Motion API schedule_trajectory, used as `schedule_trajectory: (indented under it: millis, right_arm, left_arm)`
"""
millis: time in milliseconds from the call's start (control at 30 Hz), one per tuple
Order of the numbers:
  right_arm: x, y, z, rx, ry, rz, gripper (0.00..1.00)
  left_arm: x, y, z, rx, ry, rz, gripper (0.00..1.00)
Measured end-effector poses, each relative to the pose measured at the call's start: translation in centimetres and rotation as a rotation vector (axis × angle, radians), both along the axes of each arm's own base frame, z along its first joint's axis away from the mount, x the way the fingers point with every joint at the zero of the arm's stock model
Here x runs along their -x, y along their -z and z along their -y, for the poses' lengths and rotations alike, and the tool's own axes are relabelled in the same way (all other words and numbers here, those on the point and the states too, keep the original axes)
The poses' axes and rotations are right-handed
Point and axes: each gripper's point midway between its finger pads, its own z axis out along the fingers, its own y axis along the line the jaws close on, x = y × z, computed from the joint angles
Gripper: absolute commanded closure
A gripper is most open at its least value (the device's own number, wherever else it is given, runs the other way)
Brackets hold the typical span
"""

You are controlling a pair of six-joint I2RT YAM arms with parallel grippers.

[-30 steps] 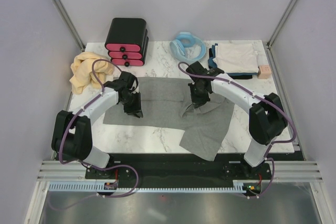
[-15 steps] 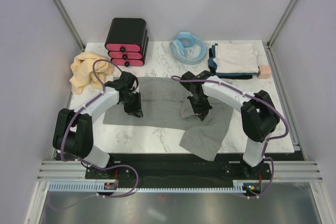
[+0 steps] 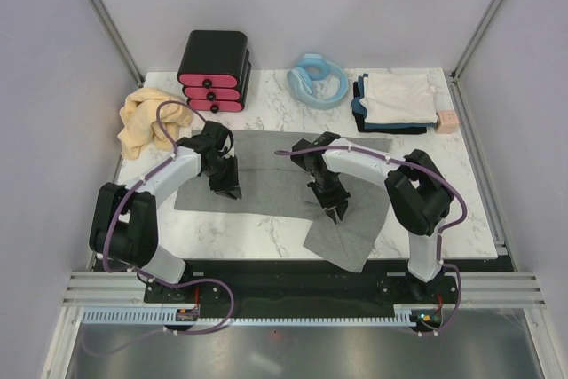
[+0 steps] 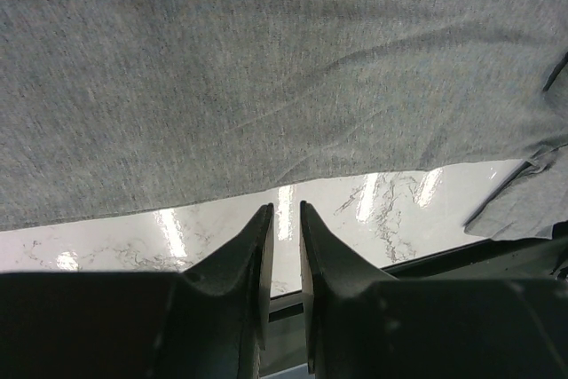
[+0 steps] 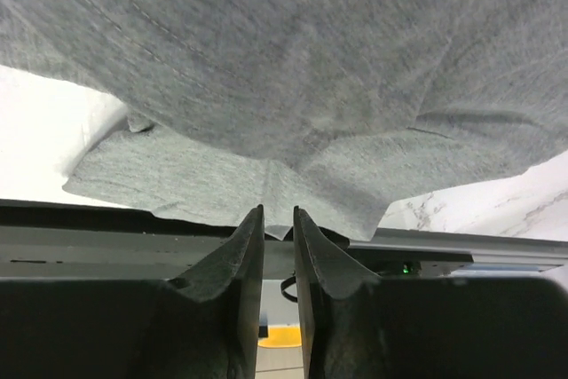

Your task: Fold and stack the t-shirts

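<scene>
Top external view, counted: 2 arms, 1 black box (image 3: 213, 52) with 3 pink drawers (image 3: 211, 80) at the upper left of the marble table (image 3: 266, 226), 1 pair of light-blue headphones at upper centre, and 1 small pinkish block (image 3: 445, 121) at the upper right.

The shirts lie in 3 places. 1 heather-grey shirt (image 3: 275, 175) is spread across the centre of the frame. 1 tan-yellow shirt (image 3: 145, 122) sits crumpled at the left edge, just below the box. 1 folded whitish shirt (image 3: 399, 95) tops a stack at the upper right, with dark shirts (image 3: 358, 102) under it. Their number cannot be told from the edges that show.

The grey shirt is plain and finely mottled. Its left part lies flat. Its right part is rumpled, with creases running under the right arm. 1 flap reaches down to the table's lower edge at lower centre-right.

The left gripper (image 3: 231, 193) stands over the shirt's left part. In the left wrist view its 2 fingers (image 4: 257, 246) leave only a narrow slit. Nothing is in the slit, and the tips point at bare marble just below the hem.

The right gripper (image 3: 340, 214) is over the rumpled right part. In the right wrist view its jaws also stand narrowly apart with the gap clear. A crease of grey cloth (image 5: 311, 59) runs down toward the tips. I cannot tell whether it touches them.
</scene>
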Motion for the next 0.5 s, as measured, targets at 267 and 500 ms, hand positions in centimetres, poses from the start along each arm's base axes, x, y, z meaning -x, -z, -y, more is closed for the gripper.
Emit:
schedule_trajectory:
  millis: [267,500]
  right_arm:
    - [-4.0,-4.7,-1.0,-0.074,0.037,0.167,0.74]
    - [-10.7,-4.9,2.5,-0.087,0.195,0.325,0.75]
  left_arm:
    - [-0.3,0.0,-0.3,-0.001,-0.014,0.007,0.73]
    - [-4.7,-1.8,-1.5,-0.002,-0.091,0.092,0.72]
